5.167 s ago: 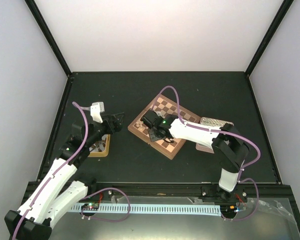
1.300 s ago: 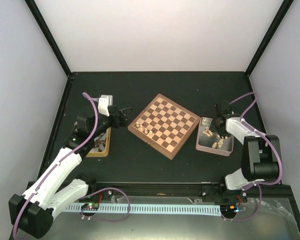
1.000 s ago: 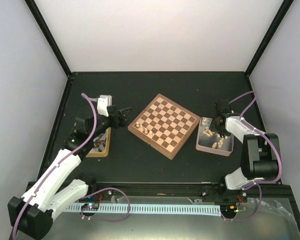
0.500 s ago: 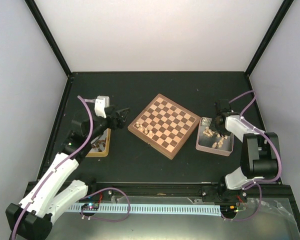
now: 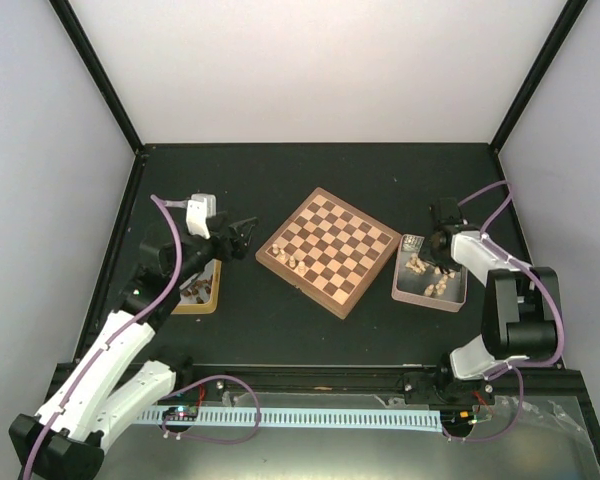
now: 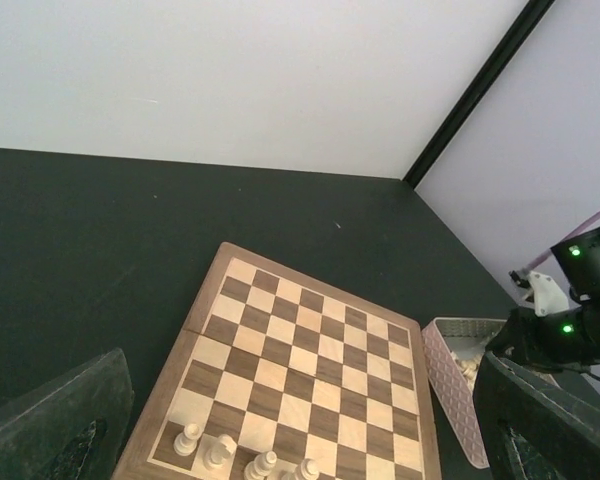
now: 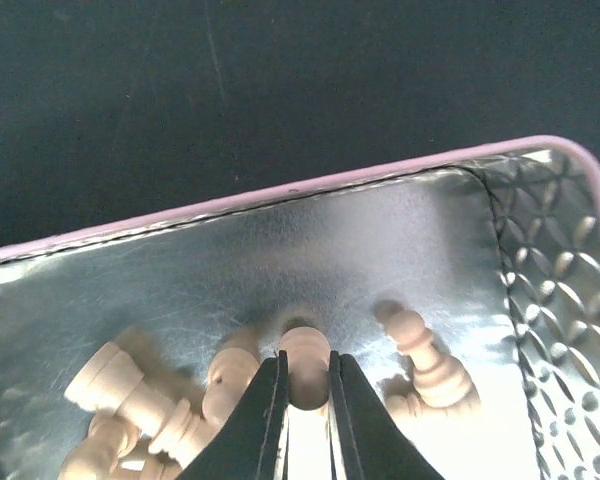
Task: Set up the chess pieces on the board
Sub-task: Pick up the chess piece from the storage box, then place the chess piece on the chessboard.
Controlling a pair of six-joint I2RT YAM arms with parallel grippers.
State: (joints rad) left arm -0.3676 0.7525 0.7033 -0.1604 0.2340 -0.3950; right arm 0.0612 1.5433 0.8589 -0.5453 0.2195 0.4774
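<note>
The right hand (image 7: 306, 378) is closed on a pale chess piece (image 7: 305, 358), its two slim fingers pinching the piece's rounded head from either side. The piece sits low in the pink-rimmed tray (image 7: 280, 190), near the tray's far wall, and its lower part is hidden behind the fingers. Loose pale pieces (image 7: 428, 365) lie on their sides just beside it on the shiny tray floor, some to the right and more heaped to the left. The tray rests on the dark bench (image 5: 280, 320), close to the chessboard (image 5: 330, 248) but not touching it. The board lies turned at an angle at the middle of the bench. Four pale pieces (image 5: 288, 261) stand upright in a row along the board edge nearest the left arm. The left hand (image 5: 244, 233) hovers just off that side of the board, its fingers spread wide and holding nothing. Behind it, near the bench's left edge, lies a yellow-wood tray (image 5: 213, 292) with small pieces too tiny to tell apart.
</note>
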